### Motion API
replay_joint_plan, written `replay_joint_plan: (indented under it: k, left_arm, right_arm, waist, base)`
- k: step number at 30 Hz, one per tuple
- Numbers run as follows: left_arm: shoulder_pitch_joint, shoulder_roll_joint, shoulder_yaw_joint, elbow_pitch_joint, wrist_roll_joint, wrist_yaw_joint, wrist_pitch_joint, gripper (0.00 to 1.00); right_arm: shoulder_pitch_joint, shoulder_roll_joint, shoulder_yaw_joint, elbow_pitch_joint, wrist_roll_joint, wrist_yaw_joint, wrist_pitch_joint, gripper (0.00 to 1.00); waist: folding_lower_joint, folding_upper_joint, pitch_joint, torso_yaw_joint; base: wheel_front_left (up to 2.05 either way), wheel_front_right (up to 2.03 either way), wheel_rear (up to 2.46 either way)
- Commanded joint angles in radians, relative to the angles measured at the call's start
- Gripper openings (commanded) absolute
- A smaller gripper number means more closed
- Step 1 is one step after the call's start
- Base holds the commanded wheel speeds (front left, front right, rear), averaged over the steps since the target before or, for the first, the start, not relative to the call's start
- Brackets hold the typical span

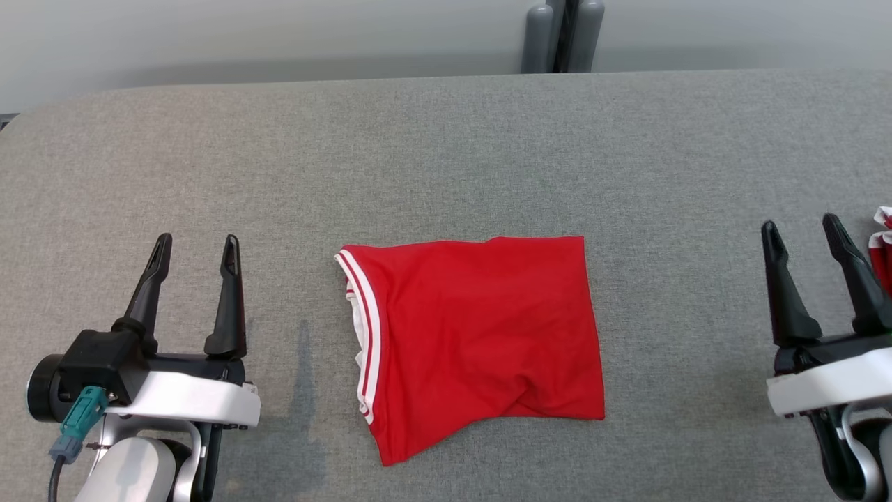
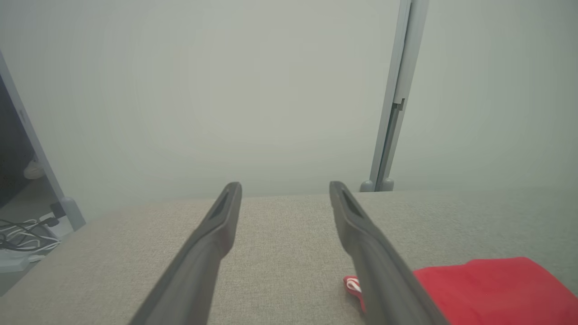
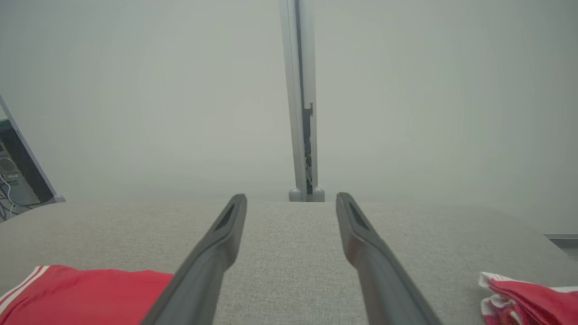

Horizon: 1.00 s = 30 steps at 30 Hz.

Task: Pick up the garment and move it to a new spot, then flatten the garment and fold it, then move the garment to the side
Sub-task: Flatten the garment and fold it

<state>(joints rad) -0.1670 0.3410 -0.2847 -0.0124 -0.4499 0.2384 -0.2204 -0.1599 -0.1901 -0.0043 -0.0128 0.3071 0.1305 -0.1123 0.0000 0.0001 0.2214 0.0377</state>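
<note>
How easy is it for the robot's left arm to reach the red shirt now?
Probably easy, yes. The left gripper is open and sits just left of the red shirt. Between them I see just grey table, nothing standing in the way.

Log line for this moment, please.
garment: folded, flat on table | left gripper: open, empty | right gripper: open, empty | second red cloth: table's right edge

The left gripper (image 1: 198,240) and right gripper (image 1: 799,222) each have two long matte-black fingers (image 2: 212,239) tapering to slotted tips, on a black base over a glossy white wrist shell (image 1: 188,404). A teal connector (image 1: 82,413) with a dark cable (image 1: 54,481) plugs into the left one's boxy black block (image 1: 97,362).
</note>
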Motion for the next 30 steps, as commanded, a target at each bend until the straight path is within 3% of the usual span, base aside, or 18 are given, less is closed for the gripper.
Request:
replay_joint_plan:
  k: [1,15,30]
  left_arm:
    - [0.014,0.009,0.0,0.001,-0.004,-0.002,0.0,1.0]
    - [0.08,0.021,-0.011,0.009,-0.02,0.0,0.016,1.0]
    - [0.147,0.057,-0.018,0.026,-0.044,-0.034,0.01,1.0]
  right_arm:
    - [0.022,-0.001,-0.02,-0.004,-0.008,0.0,0.006,1.0]
    - [0.105,0.026,-0.022,-0.01,-0.012,0.0,0.036,1.0]
    - [0.174,0.013,0.0,-0.012,-0.017,0.0,0.08,1.0]
  waist:
    - [0.0,-0.0001,-0.003,-0.002]
    - [0.0,-0.0001,-0.104,-0.03]
    - [0.0,-0.0001,-0.22,-0.029]
  base:
    - [0.0,0.0,0.0]
    - [0.0,0.0,0.0]
    - [0.0,0.0,0.0]
